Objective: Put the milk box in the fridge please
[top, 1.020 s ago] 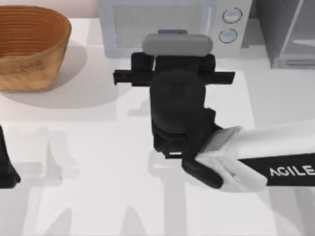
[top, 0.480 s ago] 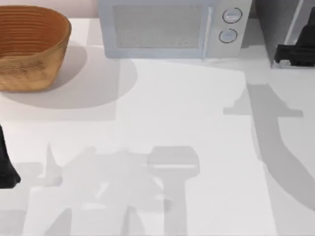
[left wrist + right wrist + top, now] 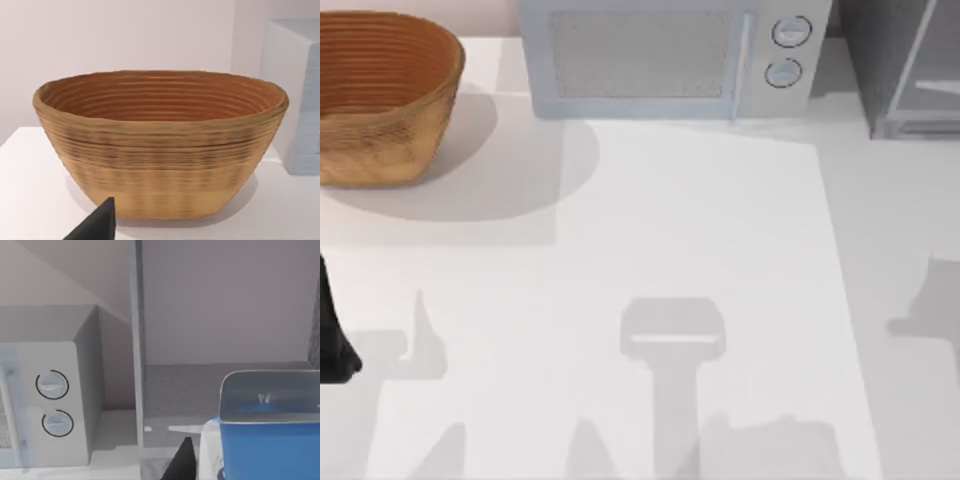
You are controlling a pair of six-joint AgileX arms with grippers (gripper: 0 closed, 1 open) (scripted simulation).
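Milk box is sitting just ahead of right jaws, fridge w/ door open beyond it; can't tell if jaws are gripping. Left arm is idling at desk's left edge.

I count 1 woven basket at the table's far left. 1 microwave stands at the back, and it carries 2 round knobs. 1 fridge sits at the far right. In my right wrist view I see 1 milk box, blue on top.
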